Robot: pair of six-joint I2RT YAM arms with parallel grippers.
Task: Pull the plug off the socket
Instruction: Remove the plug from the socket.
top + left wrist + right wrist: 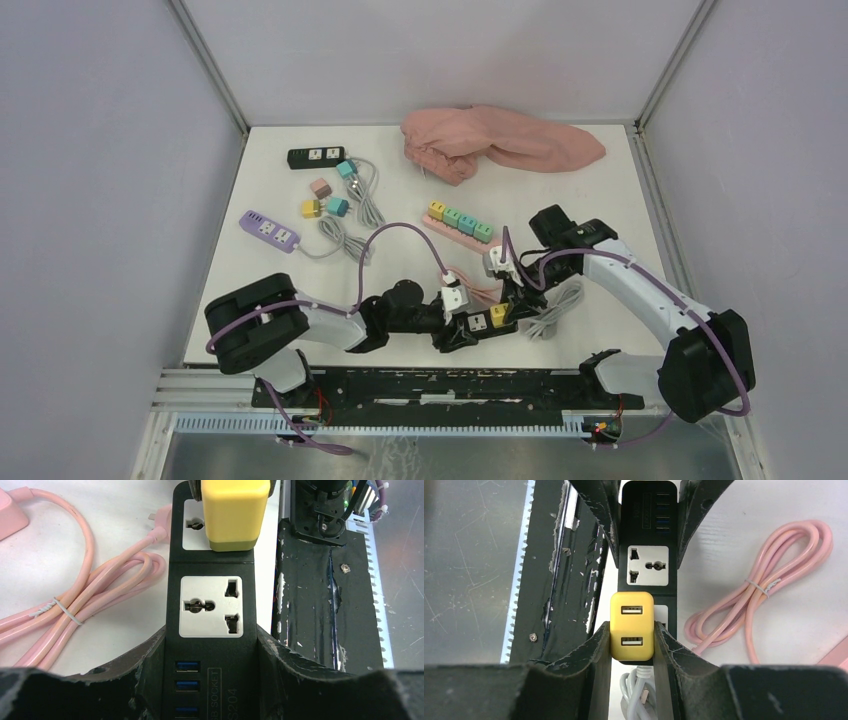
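Yellow boxy plug [632, 625] sits in scuffed, perhaps rubbery right gripper [632, 632].

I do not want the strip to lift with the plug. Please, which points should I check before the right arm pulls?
1. Right gripper shut on the yellow USB plug: ok.
2. Left gripper clamps the black power strip at its USB end: ok.
3. Plug seated in its socket: ok.
4. Pink cable beside the strip, clear of both grippers: ok.
5. Strip flat on the table: cannot tell.
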